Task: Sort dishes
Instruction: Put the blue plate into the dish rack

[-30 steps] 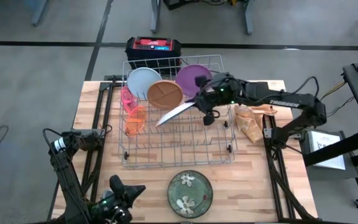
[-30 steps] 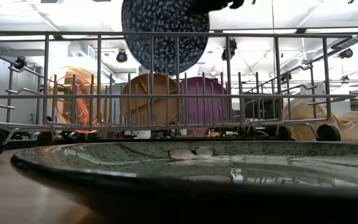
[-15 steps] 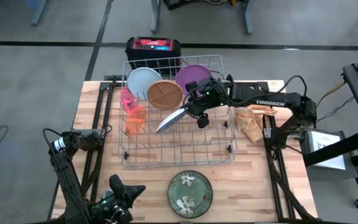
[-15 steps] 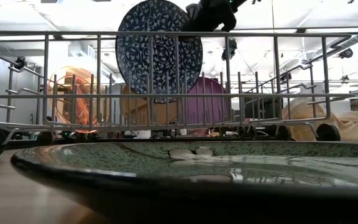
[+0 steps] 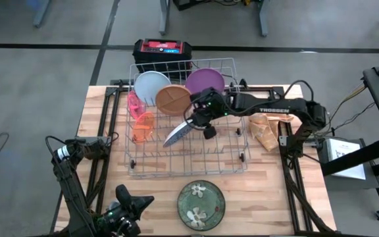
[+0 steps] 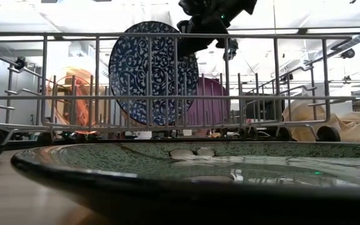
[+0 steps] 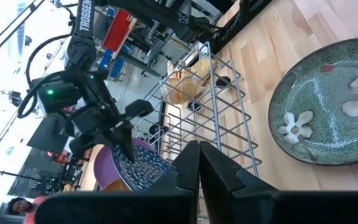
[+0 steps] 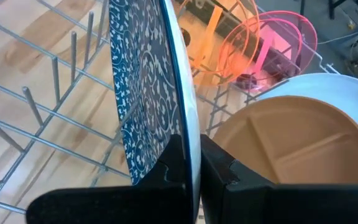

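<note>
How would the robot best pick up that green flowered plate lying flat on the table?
Probably by its raised rim. The green plate lies flat on the table, so one finger could go over the lip, the other under, coming from the near edge beside the idle left gripper.

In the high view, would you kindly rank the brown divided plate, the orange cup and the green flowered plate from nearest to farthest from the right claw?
From the right claw:
1. Brown divided plate, standing in the rack just behind it.
2. Orange cup, at the rack's left side.
3. Green flowered plate, on the table in front of the rack.
</note>
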Tool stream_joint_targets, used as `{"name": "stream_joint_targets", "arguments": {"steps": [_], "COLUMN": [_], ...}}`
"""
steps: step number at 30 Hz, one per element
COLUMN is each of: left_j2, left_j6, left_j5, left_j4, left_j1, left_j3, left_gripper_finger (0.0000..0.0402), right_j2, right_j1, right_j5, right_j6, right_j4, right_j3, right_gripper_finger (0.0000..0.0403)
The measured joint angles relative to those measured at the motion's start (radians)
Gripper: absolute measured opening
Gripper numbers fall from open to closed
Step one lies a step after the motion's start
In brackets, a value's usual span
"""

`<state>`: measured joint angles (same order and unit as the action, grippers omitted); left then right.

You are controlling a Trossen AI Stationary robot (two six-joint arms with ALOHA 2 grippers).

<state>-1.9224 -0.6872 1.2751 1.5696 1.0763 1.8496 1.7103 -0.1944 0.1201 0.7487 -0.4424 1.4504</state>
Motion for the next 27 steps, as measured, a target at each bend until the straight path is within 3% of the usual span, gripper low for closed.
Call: {"name": "stream_joint_targets", "arguments": {"steps": [12,27], "left_j2": [0.000,0.000], "left_j6": [-0.003,-0.003], "left_j5": [0.000,-0.001], "left_j4": [-0.002,-0.004], "left_j1": [0.000,0.000], "left_j3": [0.000,0.000], "left_gripper_finger": [0.0000,0.0000], "right_j2": [-0.007,-0.022], "right_j1": [-0.006,-0.010], "right_j5": [-0.023,-0.043], "right_j6": [-0.069,-0.116], "right_j4": [0.017,0.013], "right_j3": [0.001,0.040], "right_gripper_finger": [0.0084,0.0130]}}
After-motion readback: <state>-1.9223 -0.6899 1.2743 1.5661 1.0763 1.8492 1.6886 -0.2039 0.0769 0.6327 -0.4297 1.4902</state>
